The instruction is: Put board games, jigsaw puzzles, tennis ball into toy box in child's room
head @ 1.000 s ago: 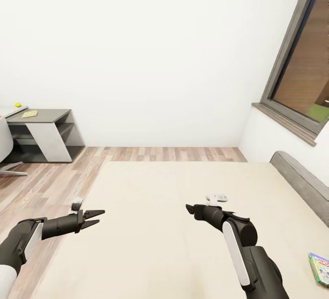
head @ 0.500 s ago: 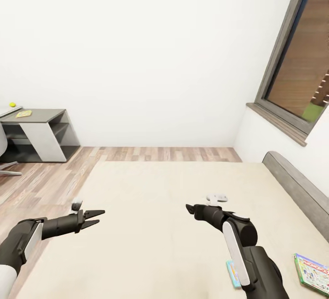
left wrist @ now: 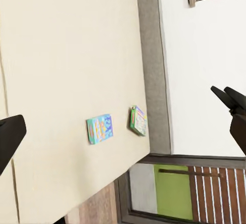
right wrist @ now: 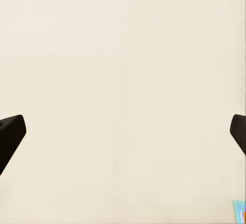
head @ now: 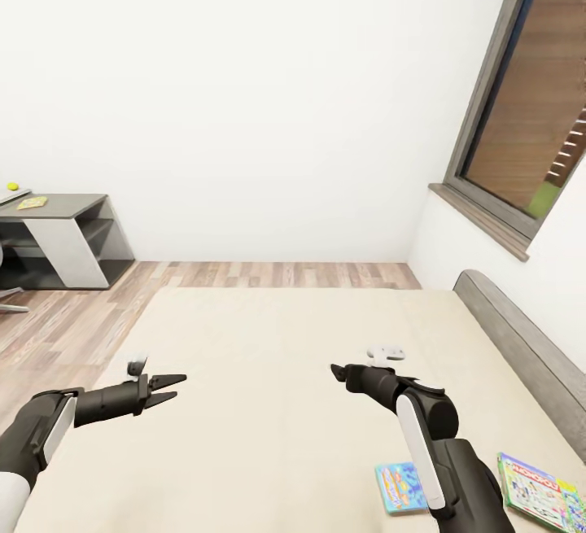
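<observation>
Two board games lie on the beige bed (head: pixel 268 354) near its grey headboard (head: pixel 521 354): a blue one (head: pixel 397 487) and a white-and-green one (head: pixel 540 494). My right arm partly covers the blue one. Both show in the left wrist view, blue (left wrist: pixel 100 128) and white-and-green (left wrist: pixel 138 120). The table (head: pixel 65 209) stands far left by the wall, with the tennis ball (head: pixel 12 186) and a small flat yellow box (head: pixel 32 203) on it. My left gripper (head: pixel 172 387) and right gripper (head: pixel 335 371) hover open over the mattress, holding nothing. The toy box and jigsaw puzzles are out of view.
Wood floor (head: pixel 73 313) runs between the bed and the table. A chair base (head: pixel 6 299) shows at the left edge. A window (head: pixel 533 134) with a brown sill sits in the right wall above the headboard.
The whole view has shifted sideways to the right: the table slid left, and the blue and white-and-green board games came further into view. Both arms hold the same pose.
</observation>
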